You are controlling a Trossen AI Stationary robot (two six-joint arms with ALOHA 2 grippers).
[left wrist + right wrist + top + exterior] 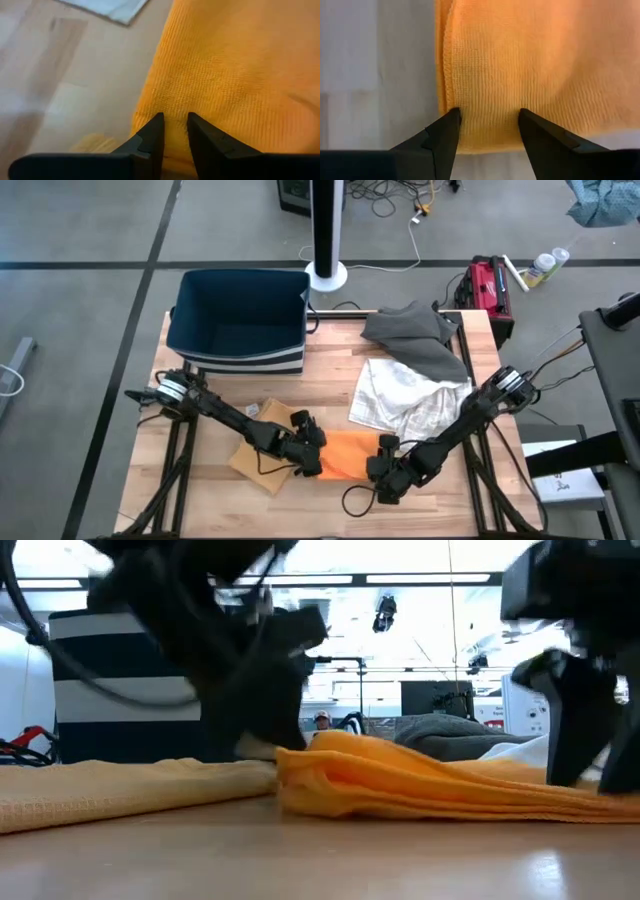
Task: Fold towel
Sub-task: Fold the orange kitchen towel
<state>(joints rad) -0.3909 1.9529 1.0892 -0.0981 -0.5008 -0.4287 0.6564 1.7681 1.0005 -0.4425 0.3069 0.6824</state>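
High view gives me the bench [200, 480] first, then the orange towel [348, 454] lying near its front edge, between 2 claws. My left claw [173, 121] is nearly closed, just above the towel's edge. My right claw [489, 116] is spread, fingers straddling the opposite edge.

You have a navy striped bin [238, 320] at the tabletop's [330, 365] far left corner, a gray cloth [415, 338] beside a white checked cloth [400, 398], and a tan cloth [258, 450] near you.
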